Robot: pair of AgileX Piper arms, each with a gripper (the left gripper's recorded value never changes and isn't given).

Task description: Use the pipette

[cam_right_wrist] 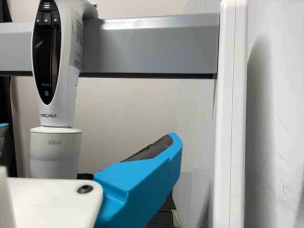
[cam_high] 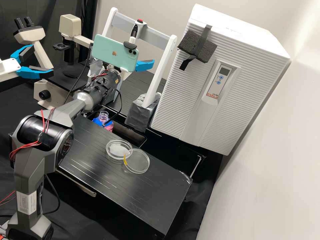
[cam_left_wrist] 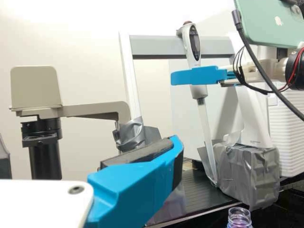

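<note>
Hanging from the grey crossbar of the white stand (cam_high: 159, 71) at the back of the bench, the pipette (cam_right_wrist: 54, 71) stood upright, its long clear tip pointing down beside the stand's taped grey base. The right gripper (cam_high: 148, 62) sat at the pipette's body below its display, blue fingers spread with the pipette between them and a gap on one side, clamping nothing, while the left gripper (cam_high: 40, 59) was wide open and empty by the microscope (cam_high: 43, 90). Nearer, two clear petri dishes (cam_high: 119, 149) lay touching on the black tray (cam_high: 140, 193), a bottle of pinkish liquid (cam_high: 104, 120) just behind it
</note>
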